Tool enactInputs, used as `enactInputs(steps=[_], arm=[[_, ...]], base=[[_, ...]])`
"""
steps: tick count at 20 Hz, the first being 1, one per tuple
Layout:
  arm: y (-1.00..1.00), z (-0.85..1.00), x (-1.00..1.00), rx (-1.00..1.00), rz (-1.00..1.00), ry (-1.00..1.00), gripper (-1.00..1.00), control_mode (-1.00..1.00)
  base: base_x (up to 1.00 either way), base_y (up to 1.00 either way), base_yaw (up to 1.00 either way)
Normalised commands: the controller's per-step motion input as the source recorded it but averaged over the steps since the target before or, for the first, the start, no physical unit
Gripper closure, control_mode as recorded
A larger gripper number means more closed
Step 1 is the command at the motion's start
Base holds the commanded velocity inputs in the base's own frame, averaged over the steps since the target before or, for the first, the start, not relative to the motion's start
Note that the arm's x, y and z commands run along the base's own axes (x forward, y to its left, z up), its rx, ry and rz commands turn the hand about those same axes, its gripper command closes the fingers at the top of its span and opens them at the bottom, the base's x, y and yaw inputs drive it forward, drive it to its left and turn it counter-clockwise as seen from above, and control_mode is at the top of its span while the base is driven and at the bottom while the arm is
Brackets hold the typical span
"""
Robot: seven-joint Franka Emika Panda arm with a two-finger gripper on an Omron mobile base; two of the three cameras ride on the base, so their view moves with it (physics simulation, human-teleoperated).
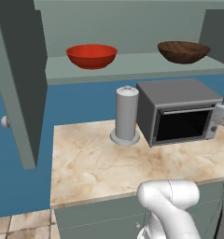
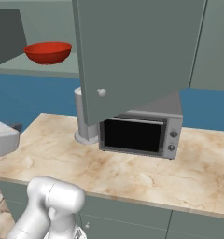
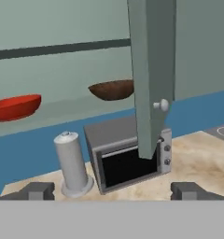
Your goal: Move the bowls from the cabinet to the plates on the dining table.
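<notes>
**Both bowls on the open cabinet's shelf**

While the cabinet (image 1: 20, 84) stands with doors swung wide, the red bowl (image 1: 91, 55) and brown bowl (image 1: 183, 51) sit apart on its shelf (image 1: 132, 65), red at 9 o'clock of brown. Below, at 6 o'clock, an oven (image 1: 179, 112) and a grey cylinder (image 1: 126, 115) rest on the table (image 1: 95, 163). The claw (image 3: 114, 190) is spread wide, pinching nothing.

No words, numbers, labels or signs to read anywhere. Toaster oven (image 1: 181, 112) front plain, knobs bare, no marks. Paper towel holder (image 1: 126, 116) plain grey. Cabinet (image 2: 132, 51) doors plain. Red bowl (image 1: 91, 55) and brown bowl (image 1: 183, 51) plain too.
</notes>
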Motion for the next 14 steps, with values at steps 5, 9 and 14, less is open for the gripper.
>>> enactInputs(steps=[5, 9, 14], arm=[[0.24, 0.00, 0.50, -0.24, -0.11, 0.26, -1.00, -1.00], [0.03, 0.00, 0.61, -0.25, -0.03, 0.27, -1.00, -1.00], [0.00, 0.00, 0.45, -0.19, 0.00, 0.13, -1.00, -1.00]], base=[[0.00, 0.00, 0.00], [0.00, 0.00, 0.00], [0.00, 0.00, 0.00]])
